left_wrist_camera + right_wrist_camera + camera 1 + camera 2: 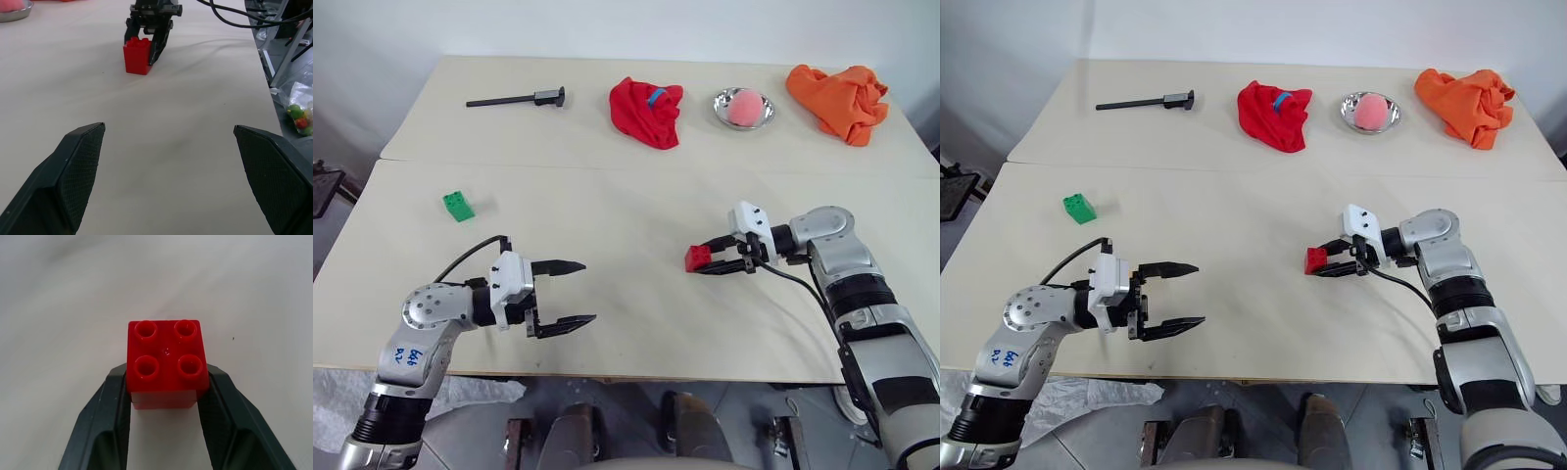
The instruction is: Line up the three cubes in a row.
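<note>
Two of the cubes show. The red cube stands upright on the table right of centre, studs up. My right gripper reaches in from the right and is shut on it, one black finger against each side. The green cube lies alone at the table's left, well away from both grippers. Near the front edge my left gripper is open and empty, pointing towards the red cube.
Along the far table lie a black tool, a red cloth, a metal bowl holding a pink ball, and an orange cloth. A seam divides the two tables.
</note>
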Controlling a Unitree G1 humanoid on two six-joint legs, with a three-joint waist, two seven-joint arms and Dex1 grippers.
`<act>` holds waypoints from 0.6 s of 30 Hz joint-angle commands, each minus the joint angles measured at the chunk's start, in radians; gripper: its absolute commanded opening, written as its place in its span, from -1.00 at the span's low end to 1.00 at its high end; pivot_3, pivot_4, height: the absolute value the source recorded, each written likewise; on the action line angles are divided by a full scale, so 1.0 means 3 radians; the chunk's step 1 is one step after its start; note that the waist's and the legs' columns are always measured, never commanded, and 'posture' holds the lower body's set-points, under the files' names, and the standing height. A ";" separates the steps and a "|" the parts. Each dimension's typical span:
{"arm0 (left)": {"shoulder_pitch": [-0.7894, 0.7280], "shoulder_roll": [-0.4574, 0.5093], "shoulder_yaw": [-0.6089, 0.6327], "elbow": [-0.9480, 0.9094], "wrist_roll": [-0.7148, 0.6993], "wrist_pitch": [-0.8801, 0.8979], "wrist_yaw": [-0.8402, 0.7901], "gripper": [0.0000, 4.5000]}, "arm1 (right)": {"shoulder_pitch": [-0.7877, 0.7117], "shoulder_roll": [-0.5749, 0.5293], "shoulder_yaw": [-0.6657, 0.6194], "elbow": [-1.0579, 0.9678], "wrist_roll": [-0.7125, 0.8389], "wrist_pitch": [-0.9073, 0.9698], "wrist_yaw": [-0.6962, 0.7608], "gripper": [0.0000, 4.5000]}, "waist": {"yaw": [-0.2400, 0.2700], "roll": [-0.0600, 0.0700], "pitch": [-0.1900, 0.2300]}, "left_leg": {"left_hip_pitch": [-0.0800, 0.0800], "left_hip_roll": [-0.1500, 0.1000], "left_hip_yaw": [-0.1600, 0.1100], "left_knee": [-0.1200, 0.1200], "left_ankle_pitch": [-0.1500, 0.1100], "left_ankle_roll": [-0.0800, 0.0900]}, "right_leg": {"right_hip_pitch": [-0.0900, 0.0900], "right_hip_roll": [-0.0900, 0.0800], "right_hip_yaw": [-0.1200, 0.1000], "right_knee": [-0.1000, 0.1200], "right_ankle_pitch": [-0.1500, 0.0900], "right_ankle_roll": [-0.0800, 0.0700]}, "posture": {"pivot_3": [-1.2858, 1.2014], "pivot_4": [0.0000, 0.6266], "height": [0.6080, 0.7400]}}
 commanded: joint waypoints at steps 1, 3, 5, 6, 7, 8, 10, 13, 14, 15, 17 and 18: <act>0.0082 0.0103 0.0222 -0.0143 -0.0123 -0.0010 -0.0021 1.00 | -0.0071 -0.0013 -0.0087 0.0096 0.0023 -0.0256 0.0098 0.39 | -0.0001 0.0000 0.0000 | 0.0000 0.0001 0.0000 0.0000 0.0000 0.0000 | 0.0000 0.0000 0.0000 0.0000 0.0000 0.0000 | 0.03 -0.52 1.00; 0.0180 0.0175 0.0418 -0.0193 -0.0184 -0.0018 0.0006 1.00 | -0.0065 -0.0046 -0.0154 0.0073 0.0086 -0.0343 0.0150 0.70 | -0.0006 0.0001 0.0001 | 0.0000 0.0001 0.0000 0.0000 0.0000 -0.0001 | 0.0000 0.0001 -0.0001 -0.0001 0.0000 0.0000 | 0.03 -0.52 1.00; 0.0269 0.0179 0.0718 -0.0278 -0.0319 0.0094 0.0207 1.00 | -0.0017 -0.0068 -0.0283 -0.0122 0.0289 -0.0207 0.0225 0.98 | -0.0009 0.0002 0.0002 | 0.0000 0.0002 0.0000 -0.0001 0.0000 -0.0001 | 0.0000 0.0001 0.0000 -0.0001 0.0000 0.0000 | 0.03 -0.52 1.00; 0.0340 0.0195 0.0880 -0.0328 -0.0313 0.0142 0.0332 1.00 | 0.0032 -0.0075 -0.0379 -0.0294 0.0493 -0.0056 0.0265 0.98 | -0.0004 0.0002 0.0003 | -0.0001 0.0003 -0.0001 -0.0001 0.0000 -0.0001 | 0.0000 0.0001 -0.0001 -0.0001 0.0000 0.0000 | 0.03 -0.52 1.00; 0.0434 0.0217 0.1043 -0.0384 -0.0377 0.0195 0.0376 1.00 | 0.0103 -0.0093 -0.0448 -0.0480 0.0713 0.0020 0.0291 0.98 | -0.0002 0.0002 0.0003 | 0.0000 0.0004 -0.0006 0.0000 0.0000 -0.0001 | -0.0001 0.0000 -0.0001 -0.0001 0.0000 0.0000 | 0.03 -0.52 1.00; 0.0501 0.0234 0.1143 -0.0424 -0.0419 0.0229 0.0389 1.00 | 0.0158 -0.0105 -0.0490 -0.0611 0.0855 0.0068 0.0304 0.98 | -0.0002 0.0003 0.0003 | 0.0000 0.0006 -0.0012 0.0000 0.0000 -0.0001 | -0.0001 0.0000 0.0000 -0.0001 0.0000 0.0000 | 0.03 -0.52 1.00; 0.0792 0.0224 0.1570 -0.0473 -0.0715 0.0395 0.0379 1.00 | 0.0378 -0.0177 -0.0530 -0.1028 0.1116 0.0161 0.0309 0.98 | 0.0001 0.0003 0.0003 | 0.0000 0.0006 -0.0023 -0.0001 -0.0001 -0.0001 | 0.0000 0.0000 0.0000 -0.0002 0.0000 0.0000 | 0.03 -0.52 1.00; 0.1162 0.0160 0.1955 -0.0424 -0.0762 0.0378 0.0393 1.00 | 0.0583 -0.0122 -0.0590 -0.1407 0.1304 0.0178 0.0247 0.98 | 0.0006 0.0002 0.0003 | 0.0000 0.0010 -0.0029 -0.0001 -0.0003 -0.0001 | 0.0000 0.0000 -0.0002 -0.0003 0.0000 0.0000 | 0.03 -0.52 1.00; 0.1283 0.0122 0.2060 -0.0366 -0.0763 0.0350 0.0378 1.00 | 0.0628 -0.0076 -0.0601 -0.1497 0.1319 0.0144 0.0196 0.98 | 0.0004 0.0002 0.0003 | 0.0000 0.0005 -0.0028 -0.0001 -0.0003 -0.0001 | 0.0001 0.0000 -0.0002 -0.0004 0.0000 0.0000 | 0.03 -0.52 1.00; 0.1397 0.0072 0.2167 -0.0282 -0.0763 0.0309 0.0362 1.00 | 0.0662 -0.0004 -0.0612 -0.1586 0.1351 0.0058 0.0178 0.98 | 0.0000 0.0002 0.0003 | 0.0001 0.0003 -0.0026 -0.0001 -0.0003 -0.0001 | 0.0001 0.0000 -0.0001 -0.0004 0.0000 0.0000 | 0.03 -0.52 1.00; 0.1610 0.0001 0.2311 -0.0114 -0.0740 0.0263 0.0311 1.00 | 0.0770 0.0014 -0.0552 -0.1907 0.1499 0.0453 0.0092 0.98 | 0.0001 0.0003 0.0004 | 0.0005 0.0004 -0.0020 -0.0001 -0.0004 -0.0002 | 0.0001 0.0000 0.0001 -0.0002 0.0000 0.0000 | 0.03 -0.52 1.00; 0.1762 -0.0064 0.2418 0.0130 -0.0673 0.0156 0.0271 1.00 | 0.0875 0.0079 -0.0488 -0.2079 0.1559 0.0538 0.0087 0.98 | 0.0002 0.0003 0.0004 | 0.0005 0.0005 -0.0019 -0.0001 -0.0004 -0.0002 | 0.0000 0.0000 0.0001 -0.0001 0.0000 0.0000 | 0.03 -0.52 1.00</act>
